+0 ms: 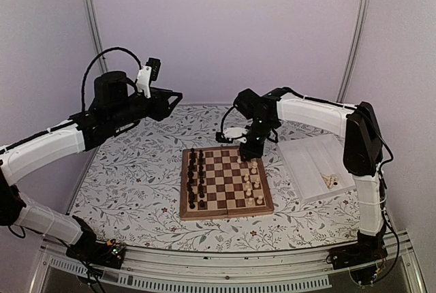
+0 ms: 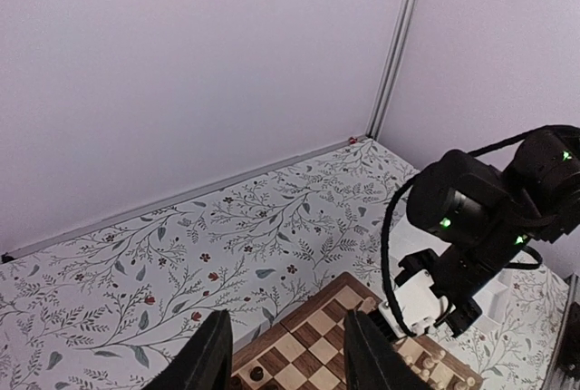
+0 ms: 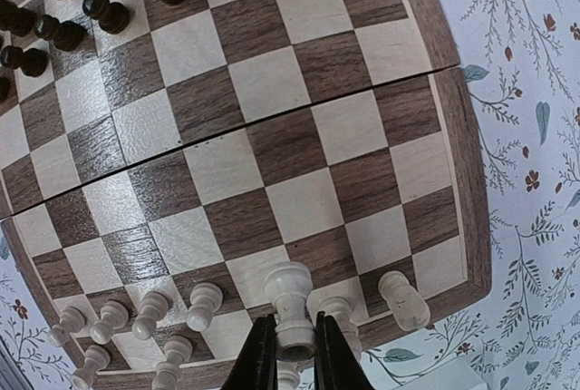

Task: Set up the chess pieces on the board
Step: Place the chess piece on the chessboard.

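Note:
The board (image 1: pixel 228 214) lies mid-table, dark pieces (image 1: pixel 196 177) along its left side and pale chess pieces (image 1: pixel 253 187) along its right. My right gripper (image 1: pixel 251 151) hovers over the board's far right corner. In the right wrist view it (image 3: pixel 294 336) is shut on a pale piece (image 3: pixel 290 295), held just above the squares near the board's rim (image 3: pixel 453 73), with pale pawns (image 3: pixel 204 304) on one side of it and another pale piece (image 3: pixel 403 299) on the other. My left gripper (image 1: pixel 174 99) hangs high over the far left of the table, open (image 2: pixel 290 354) and holding nothing.
A white ridged tray (image 1: pixel 317 167) sits right of the board with a few pale pieces (image 1: pixel 332 180) in its near corner. A floral cloth (image 1: pixel 129 170) covers the table. Walls and metal posts (image 1: pixel 90 13) close in the back.

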`<action>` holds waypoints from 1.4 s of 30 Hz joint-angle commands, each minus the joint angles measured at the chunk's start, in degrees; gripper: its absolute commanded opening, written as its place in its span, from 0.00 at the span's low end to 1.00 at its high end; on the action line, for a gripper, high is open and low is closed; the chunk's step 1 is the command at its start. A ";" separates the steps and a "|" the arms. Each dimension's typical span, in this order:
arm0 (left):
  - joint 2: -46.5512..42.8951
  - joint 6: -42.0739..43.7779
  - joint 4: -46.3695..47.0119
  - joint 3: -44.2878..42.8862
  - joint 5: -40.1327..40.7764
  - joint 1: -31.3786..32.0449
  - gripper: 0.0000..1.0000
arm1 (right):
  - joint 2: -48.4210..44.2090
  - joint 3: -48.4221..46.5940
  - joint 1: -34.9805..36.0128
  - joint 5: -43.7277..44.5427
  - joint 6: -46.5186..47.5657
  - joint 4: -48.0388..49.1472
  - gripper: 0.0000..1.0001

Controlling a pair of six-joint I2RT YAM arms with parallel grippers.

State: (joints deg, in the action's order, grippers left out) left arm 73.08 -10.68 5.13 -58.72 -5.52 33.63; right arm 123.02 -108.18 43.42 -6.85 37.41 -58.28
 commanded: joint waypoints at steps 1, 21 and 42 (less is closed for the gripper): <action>-1.56 0.39 0.01 0.70 -0.04 -0.40 0.45 | 1.50 -1.04 1.62 2.53 0.99 -1.32 0.07; -1.65 0.21 0.32 0.97 -0.81 -0.40 0.45 | 2.26 1.66 2.86 6.40 2.13 -1.09 0.10; -1.10 0.13 0.32 1.06 -1.29 -0.46 0.45 | 3.89 1.83 3.02 5.30 1.79 -3.11 0.11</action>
State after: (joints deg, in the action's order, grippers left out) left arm 72.23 -10.70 5.13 -58.33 -6.09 33.63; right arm 125.23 -106.74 46.09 -0.78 38.89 -60.34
